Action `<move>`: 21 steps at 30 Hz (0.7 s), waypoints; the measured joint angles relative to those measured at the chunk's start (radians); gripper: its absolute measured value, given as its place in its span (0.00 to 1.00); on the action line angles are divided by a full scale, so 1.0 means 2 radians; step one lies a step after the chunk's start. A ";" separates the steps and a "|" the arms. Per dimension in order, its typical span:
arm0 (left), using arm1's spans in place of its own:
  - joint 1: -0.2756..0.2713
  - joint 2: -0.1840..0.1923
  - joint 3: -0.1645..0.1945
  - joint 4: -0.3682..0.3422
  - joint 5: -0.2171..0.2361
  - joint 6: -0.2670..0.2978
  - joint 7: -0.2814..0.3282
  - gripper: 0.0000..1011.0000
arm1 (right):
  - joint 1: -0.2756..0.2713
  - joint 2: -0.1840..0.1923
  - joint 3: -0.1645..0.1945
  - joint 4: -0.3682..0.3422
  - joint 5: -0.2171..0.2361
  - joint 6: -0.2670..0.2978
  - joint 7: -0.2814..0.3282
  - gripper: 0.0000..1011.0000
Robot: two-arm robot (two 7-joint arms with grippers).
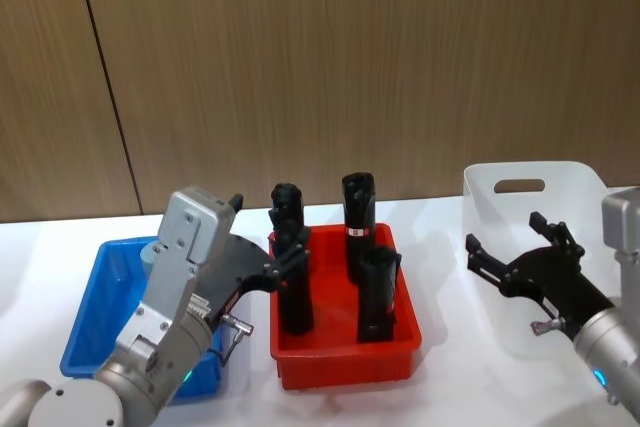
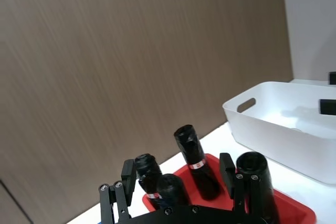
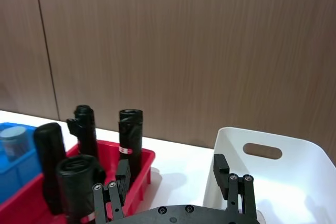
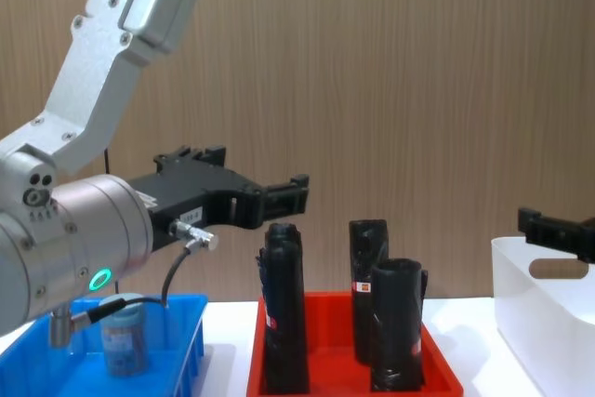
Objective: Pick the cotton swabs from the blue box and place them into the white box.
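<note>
Your cotton swabs [image 4: 123, 339], one clear tub with a dull grey-blue lid, stand upright on the floor of the blue box [image 4: 186, 343]. That puts them below your left tool [image 2: 177, 171] and back toward its wrist, well apart from the fingertips. The left tool hangs raised above the side of the blue box that lies next to the red tray [image 1: 345, 365], and it points out toward that tray. Its fingers [image 2: 128, 174] are spread wide with nothing between them. In the head view the arm's grey housing hides most of the tub. The chest view gives it to you plainly, low in the box beneath the tool's wrist. Just ahead of the left tool's fingertips, and lower, sits the red tray with four tall black rolls [image 1: 357, 209] standing upright in it, some showing a red-and-white band. Past the tray, over by your right tool [image 1: 505, 232], is the white box [image 1: 575, 182], its oval handle slot cut in the far wall. The right tool hovers at the box's left part, just above the rim, its fingers likewise apart and holding nothing. All three bins rest on the white tabletop [image 1: 450, 287], with the red tray between the other two.
</note>
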 joint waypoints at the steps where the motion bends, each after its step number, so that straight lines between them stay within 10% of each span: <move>1: 0.002 0.000 0.001 -0.001 0.002 -0.003 0.009 0.99 | -0.004 0.000 0.000 -0.005 0.000 0.000 0.000 0.99; 21: 0.007 0.001 0.005 -0.004 0.009 -0.012 0.032 0.99 | -0.051 0.001 0.000 -0.077 0.005 0.001 -0.007 0.99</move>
